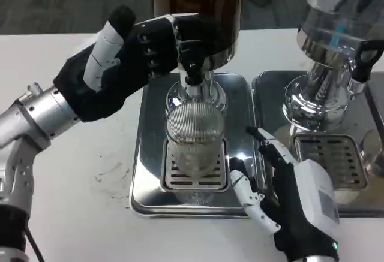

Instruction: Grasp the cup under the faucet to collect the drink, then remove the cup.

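Your left hand [141, 46] covers the black faucet lever [193, 64] of the dark drink dispenser [198, 4], whose top is cut off. The second silver dispenser [336, 52] on the right runs past the edge.

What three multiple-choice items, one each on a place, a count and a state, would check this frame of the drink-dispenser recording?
1. Where does the ribbed glass cup stand?
A. On the drip grate under the faucet
B. On the bare table
C. In the right hand

2. How many dispensers stand on the table?
A. One
B. Two
C. Three

3. What is the left hand doing?
A. Gripping the cup
B. Resting flat on the table
C. Reaching the black faucet lever

Key: 1 A, the cup sits on the slotted grate below the faucet. 2 B, each dispenser has its own tray. 3 C, its fingers are at the lever, while the right hand waits open beside the cup.
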`<move>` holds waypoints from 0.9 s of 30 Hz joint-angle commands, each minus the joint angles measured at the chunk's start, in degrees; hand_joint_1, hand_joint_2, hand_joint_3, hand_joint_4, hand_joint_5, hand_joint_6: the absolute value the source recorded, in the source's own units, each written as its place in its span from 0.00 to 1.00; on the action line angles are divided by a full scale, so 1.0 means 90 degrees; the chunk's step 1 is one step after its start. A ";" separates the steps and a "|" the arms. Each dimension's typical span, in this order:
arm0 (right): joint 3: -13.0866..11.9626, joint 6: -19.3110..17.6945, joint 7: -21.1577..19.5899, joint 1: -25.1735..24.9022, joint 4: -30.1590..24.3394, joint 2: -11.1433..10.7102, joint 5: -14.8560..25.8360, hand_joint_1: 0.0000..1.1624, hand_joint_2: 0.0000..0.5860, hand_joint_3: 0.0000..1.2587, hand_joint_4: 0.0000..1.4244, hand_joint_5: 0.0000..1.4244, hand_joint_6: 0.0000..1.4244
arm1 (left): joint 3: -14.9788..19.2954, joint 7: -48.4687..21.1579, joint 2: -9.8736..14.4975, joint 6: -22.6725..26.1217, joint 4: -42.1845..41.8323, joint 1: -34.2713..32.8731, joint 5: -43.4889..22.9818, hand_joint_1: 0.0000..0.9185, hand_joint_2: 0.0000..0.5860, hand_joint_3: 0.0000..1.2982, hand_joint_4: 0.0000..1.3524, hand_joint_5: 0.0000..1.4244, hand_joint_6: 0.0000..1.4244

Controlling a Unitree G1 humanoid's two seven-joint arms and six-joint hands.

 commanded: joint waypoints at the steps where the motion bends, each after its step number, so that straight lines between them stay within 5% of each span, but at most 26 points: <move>1: 0.0000 -0.0074 -0.0098 0.0040 0.0031 0.0034 0.0069 0.17 0.65 0.17 0.13 0.18 0.18 | -0.0130 -0.0086 -0.0076 -0.0278 0.0208 -0.0078 0.0206 0.00 0.14 0.23 0.14 0.14 0.07; 27: -0.0022 -0.0057 -0.0018 0.0080 -0.0042 -0.0020 0.0108 0.16 0.65 0.17 0.13 0.18 0.15 | -0.0490 -0.0156 -0.0138 -0.2142 0.1076 0.0037 0.0754 0.00 0.14 0.24 0.15 0.15 0.09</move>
